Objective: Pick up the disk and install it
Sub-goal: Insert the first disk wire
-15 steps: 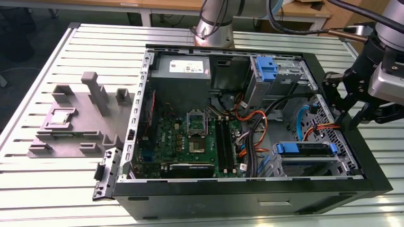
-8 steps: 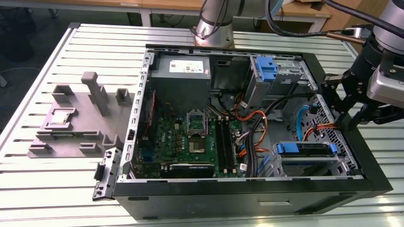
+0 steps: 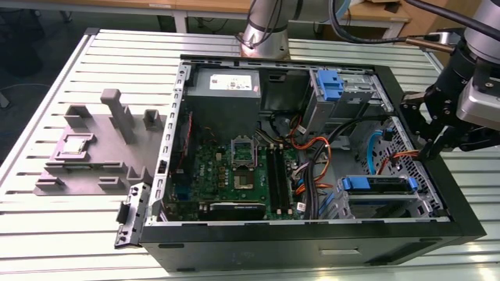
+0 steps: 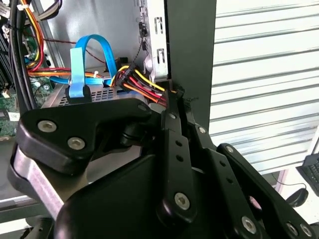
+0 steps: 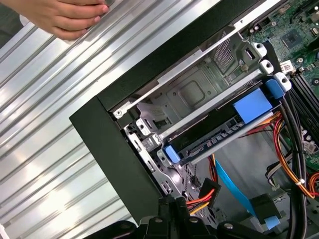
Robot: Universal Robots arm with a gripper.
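The disk (image 3: 378,184) lies flat in the drive cage at the case's front corner, on the exterior view's right, with blue rails along its edges. In the first wrist view the disk (image 5: 217,132) shows as a dark edge between two blue rail ends, seated in the metal cage. My gripper (image 3: 429,153) hangs just above the case's side wall, beside and above the cage. In the second wrist view the gripper (image 4: 174,95) has its black fingers nearly closed, holding a bundle of coloured wires (image 4: 134,79).
A blue bracket (image 3: 331,86) stands towards the case's front, next to the grey power-supply box (image 3: 226,85). Orange, black and blue cables (image 3: 317,158) cross the motherboard. A person's hand (image 5: 60,15) rests on the slatted table outside the case. A grey fixture (image 3: 102,146) sits on the exterior view's left.
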